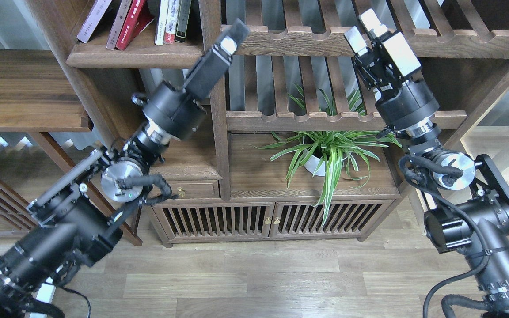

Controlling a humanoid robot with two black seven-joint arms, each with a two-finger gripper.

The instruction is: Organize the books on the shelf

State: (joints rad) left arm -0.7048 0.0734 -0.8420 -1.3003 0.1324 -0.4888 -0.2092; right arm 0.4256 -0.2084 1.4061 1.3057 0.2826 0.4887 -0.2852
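Two black arms raised before a dark wooden bookcase. Left gripper [230,37] seen edge-on against the middle post, fingers not separable, so jaw state cannot be told. Right gripper [362,28] at the upper slatted rack [369,42], its two pale fingers slightly apart, nothing between them.

Three large books [117,20] at far upper left on a flat shelf [139,55] with a moulded front edge: one pale lilac, one maroon, one bright red. All lean with tops tilted right, long axes running up out of view. Just right of them, three thin spines [172,20], nearly upright: white, red, dark.

Two slatted racks with scalloped rails. One potted plant [325,154] with striped narrow leaves in a white pot, lower middle. Plank floor [254,282] below.
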